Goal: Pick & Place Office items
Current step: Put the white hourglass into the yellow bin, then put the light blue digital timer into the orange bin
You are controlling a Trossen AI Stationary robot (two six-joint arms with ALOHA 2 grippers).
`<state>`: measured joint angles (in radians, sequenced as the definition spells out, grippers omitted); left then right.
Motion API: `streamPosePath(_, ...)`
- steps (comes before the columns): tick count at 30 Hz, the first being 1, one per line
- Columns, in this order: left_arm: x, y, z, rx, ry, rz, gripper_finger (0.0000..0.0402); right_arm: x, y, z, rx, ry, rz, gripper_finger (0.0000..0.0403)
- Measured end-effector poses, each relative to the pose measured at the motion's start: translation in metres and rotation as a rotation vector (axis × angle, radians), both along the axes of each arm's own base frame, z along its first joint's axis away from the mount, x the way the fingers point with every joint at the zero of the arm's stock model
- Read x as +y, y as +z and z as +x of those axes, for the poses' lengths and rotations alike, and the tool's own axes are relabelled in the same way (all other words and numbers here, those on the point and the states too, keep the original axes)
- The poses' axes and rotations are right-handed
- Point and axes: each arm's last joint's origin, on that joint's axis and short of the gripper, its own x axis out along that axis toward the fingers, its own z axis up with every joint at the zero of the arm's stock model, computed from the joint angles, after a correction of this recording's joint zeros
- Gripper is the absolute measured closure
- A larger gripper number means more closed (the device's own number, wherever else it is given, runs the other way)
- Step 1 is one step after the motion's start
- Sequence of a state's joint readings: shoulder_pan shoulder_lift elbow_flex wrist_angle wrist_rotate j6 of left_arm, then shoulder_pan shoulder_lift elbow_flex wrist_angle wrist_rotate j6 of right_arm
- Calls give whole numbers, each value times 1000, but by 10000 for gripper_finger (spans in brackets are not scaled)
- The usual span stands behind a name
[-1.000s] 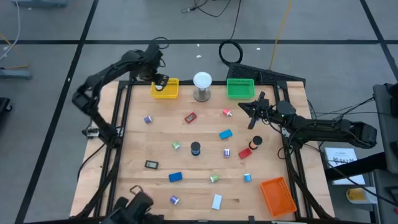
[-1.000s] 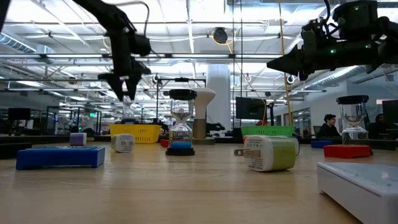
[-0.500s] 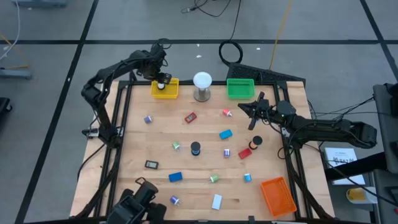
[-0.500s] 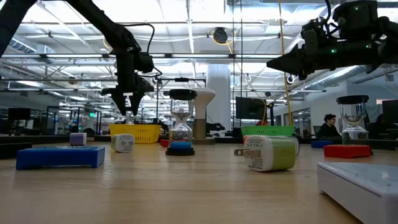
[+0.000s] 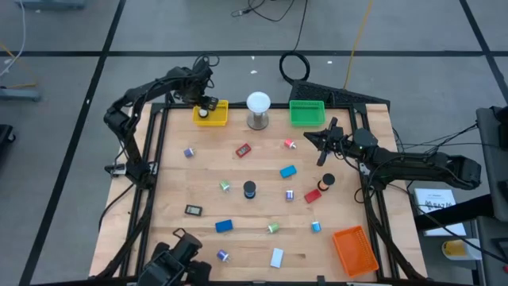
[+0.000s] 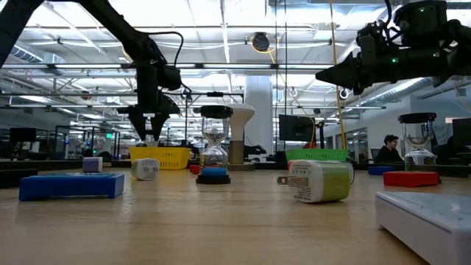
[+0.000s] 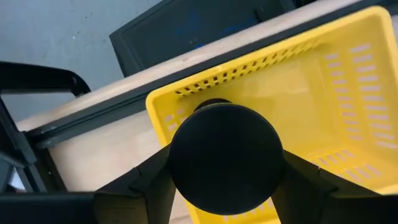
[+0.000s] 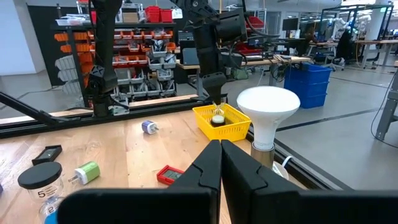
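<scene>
My left gripper (image 5: 205, 108) hangs over the yellow tray (image 5: 214, 117) at the table's far left, shut on a small item with a round black cap (image 7: 227, 155). In the right wrist view that item (image 8: 217, 118) shows low inside the tray. Other office items lie scattered on the wooden table: a red block (image 5: 243, 149), a blue block (image 5: 287, 171), a black cap (image 5: 249, 189), a green-and-white plug-in charger. My right gripper (image 5: 321, 140) waits shut in the air at the table's right side. My left gripper pinches the item's round black cap by its rim (image 7: 177, 168) between the two fingers, one on either side. The fingers come from above, pointing steeply down. The item hangs upright within the yellow tray's walls; whether its bottom touches the tray floor I cannot tell.
A white ball on a metal stand (image 5: 258, 107) stands just right of the yellow tray. A green tray (image 5: 307, 113) sits at the far right and an orange tray (image 5: 355, 249) at the near right corner. Black frame rails (image 5: 151, 151) border the table.
My left gripper has come down over the yellow tray with the black-capped item, which now sits lower between the tray's walls. Most of the descent came early; it has hardly moved since.
</scene>
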<state>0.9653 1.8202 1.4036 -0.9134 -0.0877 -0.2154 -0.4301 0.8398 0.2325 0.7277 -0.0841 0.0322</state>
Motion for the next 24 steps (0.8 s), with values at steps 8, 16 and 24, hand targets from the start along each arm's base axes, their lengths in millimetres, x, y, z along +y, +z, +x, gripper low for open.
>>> streamPosePath(8, -2, 14, 4, 27, -61, 65, 137, 0, 0, 0, 0, 0, 0, 403)
streamPosePath(16, -12, 35, -2, 22, -92, 104, 100, 0, 5, 0, -40, -2, -35, 403)
streamPosePath(24, -63, 86, -4, -152, -291, 340, 203, 0, 6, -1, -47, -26, -48, 403)
